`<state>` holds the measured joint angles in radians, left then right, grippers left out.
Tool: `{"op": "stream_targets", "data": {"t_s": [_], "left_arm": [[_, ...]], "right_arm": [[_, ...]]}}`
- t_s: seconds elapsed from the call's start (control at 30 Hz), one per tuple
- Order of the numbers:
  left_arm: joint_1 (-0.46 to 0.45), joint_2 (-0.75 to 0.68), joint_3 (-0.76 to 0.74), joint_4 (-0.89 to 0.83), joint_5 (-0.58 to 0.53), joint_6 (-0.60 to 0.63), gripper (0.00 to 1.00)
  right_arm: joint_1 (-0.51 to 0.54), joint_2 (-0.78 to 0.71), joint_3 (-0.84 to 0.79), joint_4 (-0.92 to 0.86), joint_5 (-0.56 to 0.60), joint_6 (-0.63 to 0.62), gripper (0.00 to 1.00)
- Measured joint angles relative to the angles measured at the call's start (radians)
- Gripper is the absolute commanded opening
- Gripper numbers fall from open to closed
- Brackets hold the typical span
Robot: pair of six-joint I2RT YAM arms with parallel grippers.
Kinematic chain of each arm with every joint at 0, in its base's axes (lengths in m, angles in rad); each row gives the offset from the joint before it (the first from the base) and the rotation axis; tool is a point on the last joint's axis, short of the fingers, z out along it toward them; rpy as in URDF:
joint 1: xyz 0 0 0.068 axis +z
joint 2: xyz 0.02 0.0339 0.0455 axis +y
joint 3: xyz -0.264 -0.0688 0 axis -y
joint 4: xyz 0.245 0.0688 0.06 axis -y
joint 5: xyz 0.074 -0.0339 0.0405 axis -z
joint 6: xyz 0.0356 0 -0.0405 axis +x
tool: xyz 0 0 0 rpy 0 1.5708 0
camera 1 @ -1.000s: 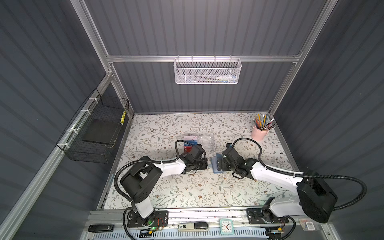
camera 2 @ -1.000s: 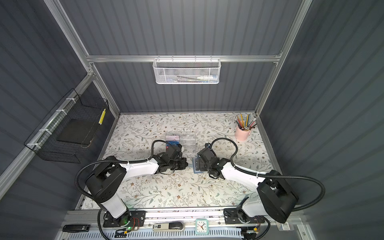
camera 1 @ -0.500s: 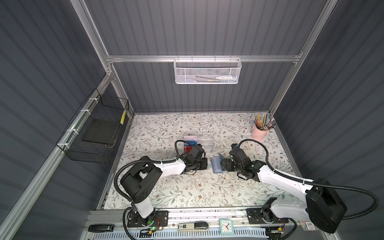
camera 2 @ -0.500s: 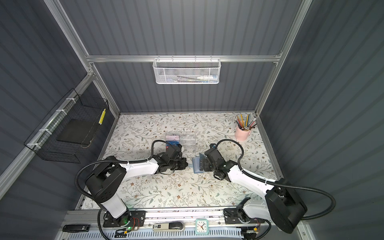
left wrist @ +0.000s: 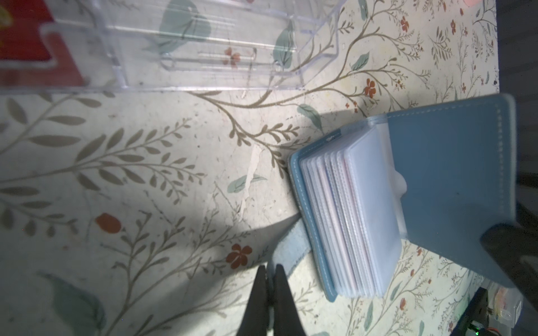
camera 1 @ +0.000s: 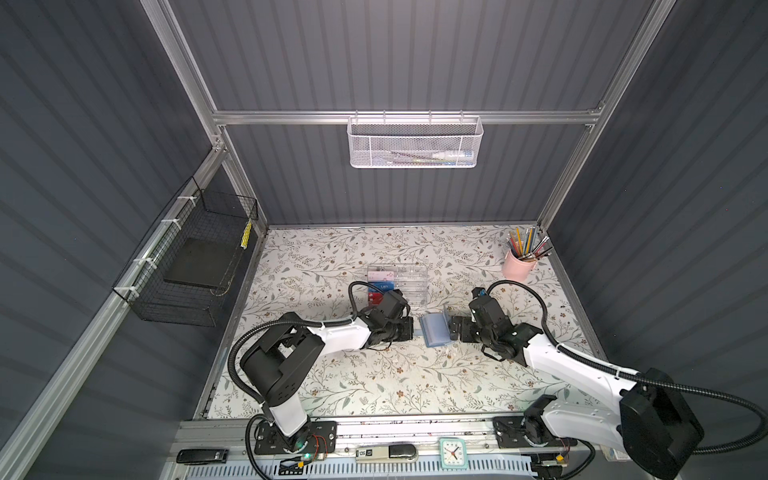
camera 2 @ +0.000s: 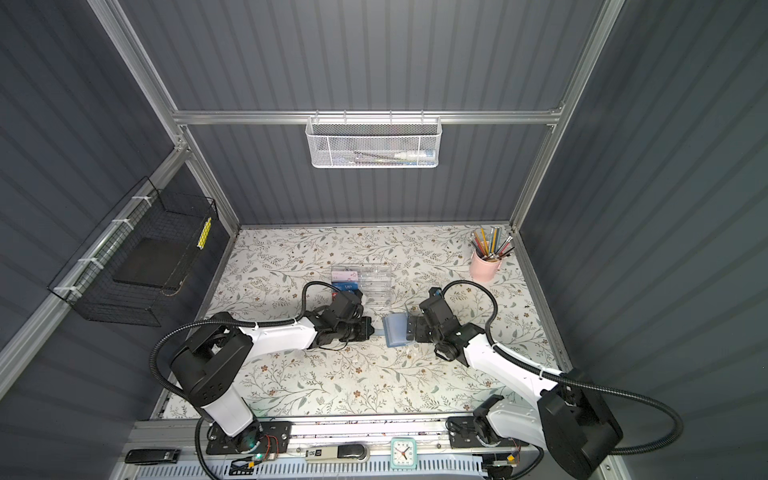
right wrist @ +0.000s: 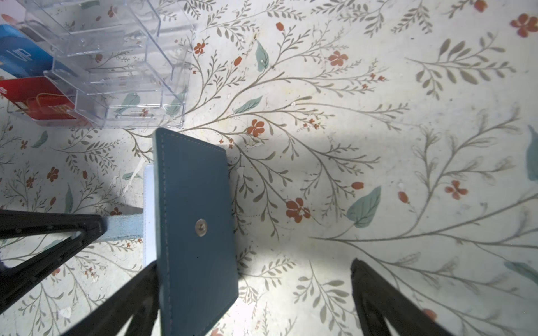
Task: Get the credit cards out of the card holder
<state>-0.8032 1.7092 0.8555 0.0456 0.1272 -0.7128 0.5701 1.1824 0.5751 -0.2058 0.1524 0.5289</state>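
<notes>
black left claw low, pinching card holder | right claw spread

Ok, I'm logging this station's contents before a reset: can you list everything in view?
card holder: one, slate-blue, open, centre of the table
clear box: one, transparent, behind the holder
pink-white card: one, in the box
blue card: one, in the box
red card: one, in the box
cup: one, pink, holding pencils, far right corner
mesh basket: one, white, hung high at the back
wire basket: one, black, hung at the left
clock: one, pale teal, front edge
left tool: black, shut on the holder's strap
right tool: black, open, beside the holder's raised cover
</notes>
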Motion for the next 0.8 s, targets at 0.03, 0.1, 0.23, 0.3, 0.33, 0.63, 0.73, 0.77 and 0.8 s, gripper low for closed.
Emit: {"op": "stream_targets", "data": {"t_s": [0.03, 0.1, 0.23, 0.3, 0.33, 0.63, 0.73, 0.77, 0.8], "left_arm": [[0.000, 0.000, 0.000, 0.000, 0.000, 0.000, 0.00], [0.000, 0.000, 0.000, 0.000, 0.000, 0.000, 0.00], [0.000, -0.003, -0.002, 0.001, 0.000, 0.000, 0.00], [0.002, -0.008, -0.008, 0.000, 0.000, 0.000, 0.00], [0.002, -0.011, -0.012, 0.000, 0.000, 0.000, 0.00], [0.011, -0.016, -0.023, 0.000, 0.000, 0.000, 0.00], [0.013, -0.019, -0.026, 0.000, 0.000, 0.003, 0.00], [0.014, -0.019, -0.027, 0.000, 0.000, 0.003, 0.00], [0.016, -0.019, -0.027, 0.000, 0.000, 0.004, 0.00]], "right_arm": [[-0.008, 0.000, -0.001, -0.002, 0.000, -0.001, 0.99], [-0.022, 0.000, -0.003, -0.002, 0.000, -0.002, 0.99], [-0.047, 0.005, -0.005, -0.006, 0.002, 0.002, 0.99], [-0.056, 0.019, -0.005, -0.007, 0.002, 0.005, 0.99], [-0.060, 0.032, -0.004, -0.009, 0.004, 0.006, 0.99], [-0.077, 0.171, 0.042, -0.029, 0.058, 0.032, 0.99], [-0.081, 0.205, 0.064, -0.028, 0.088, 0.037, 0.99], [-0.083, 0.214, 0.071, -0.028, 0.097, 0.038, 0.99], [-0.084, 0.224, 0.078, -0.029, 0.106, 0.039, 0.99]]}}
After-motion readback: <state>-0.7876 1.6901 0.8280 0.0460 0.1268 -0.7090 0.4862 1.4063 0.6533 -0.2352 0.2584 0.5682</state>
